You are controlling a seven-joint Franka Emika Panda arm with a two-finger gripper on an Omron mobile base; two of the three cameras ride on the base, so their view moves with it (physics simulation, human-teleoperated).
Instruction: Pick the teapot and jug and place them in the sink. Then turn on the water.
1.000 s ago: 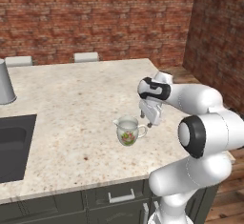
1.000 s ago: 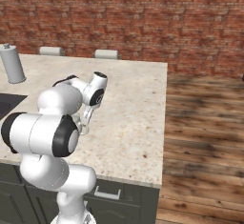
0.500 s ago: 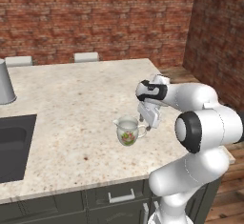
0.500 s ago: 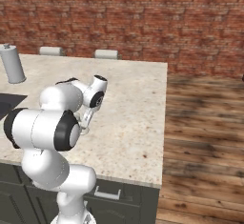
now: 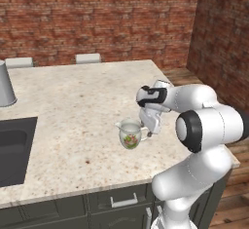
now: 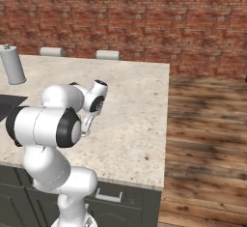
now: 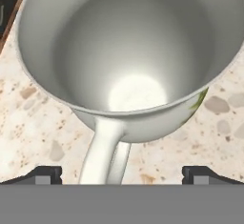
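I see the sink (image 5: 14, 147) at far left, the jug (image 5: 130, 134) upright on the speckled tabletop (image 5: 73, 101) near its front edge, well apart from the sink. My tool (image 5: 150, 128) sits just right of it, released, fingers (image 7: 45, 174) either side of the handle.

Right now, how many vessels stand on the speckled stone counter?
2: the cream-white floral jug near the front edge, just left of the open hand, and a tall grey metal canister at the far left, behind the dark sink. The arm may hide others.
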